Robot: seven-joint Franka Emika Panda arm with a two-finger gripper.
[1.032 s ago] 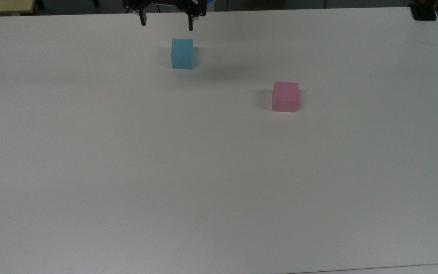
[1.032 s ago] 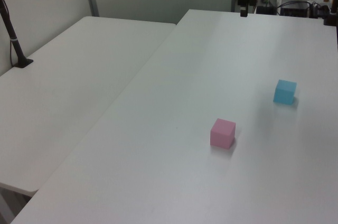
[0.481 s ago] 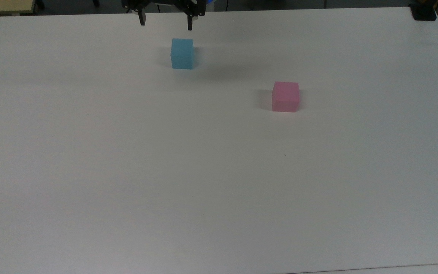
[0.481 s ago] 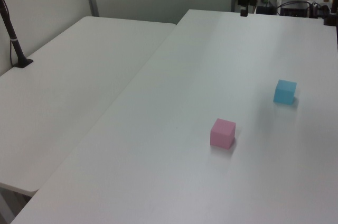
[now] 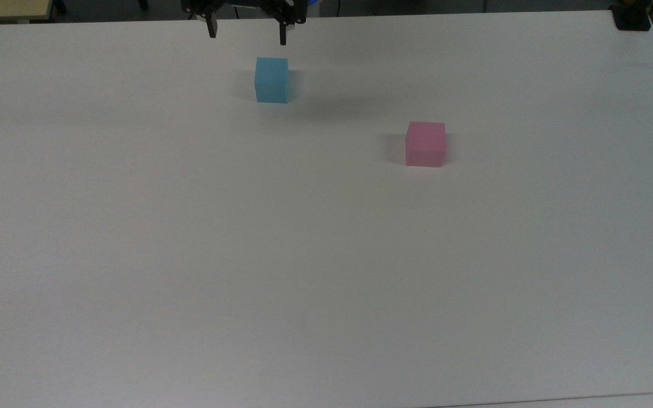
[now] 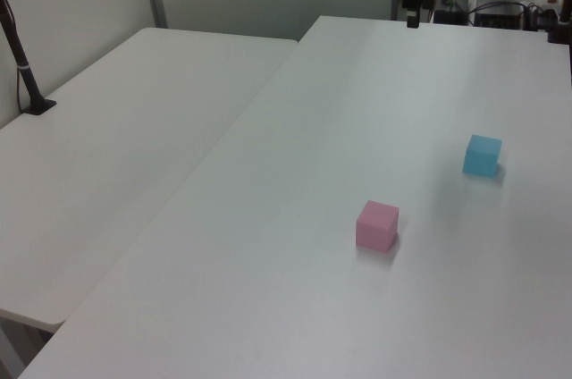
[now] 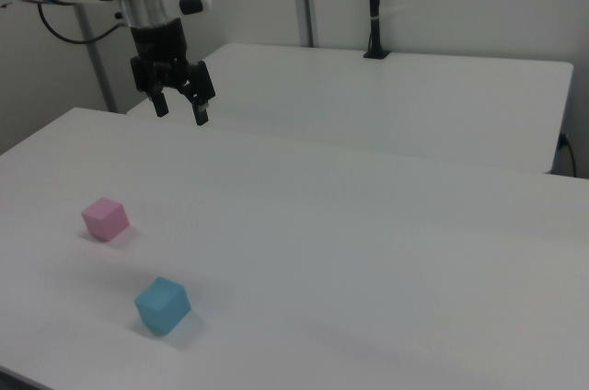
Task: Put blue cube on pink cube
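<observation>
Hand (image 7: 179, 115) aloft, fingers spread wide, nothing in them. Blue cube (image 5: 271, 80) on the bench (image 5: 190, 255) below the hand and apart from it; pink cube (image 5: 425, 144) further out, well apart. Blue cube looks foam-like: probably light, slightly soft. Grip two opposite flat sides, mid-height, gently.
</observation>
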